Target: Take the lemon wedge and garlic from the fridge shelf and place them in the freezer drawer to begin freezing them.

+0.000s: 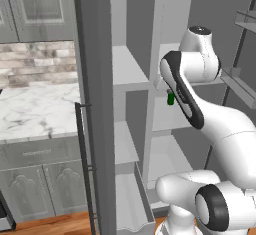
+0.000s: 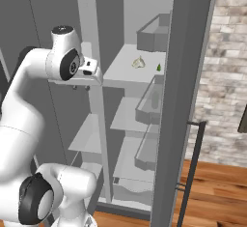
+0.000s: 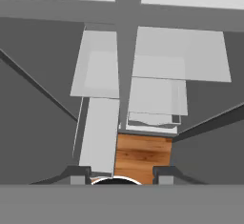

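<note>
An open grey fridge stands in a kitchen beside a marble counter [image 1: 35, 109]. The gripper [image 3: 123, 174] points down, its fingers [image 3: 78, 174] parted with nothing between them, above the pulled-out freezer drawer [image 3: 100, 137] and wood floor [image 3: 140, 156]. The garlic [image 2: 139, 63] and the lemon wedge [image 2: 158, 67] lie near each other on a fridge shelf [image 2: 120, 74].
</note>
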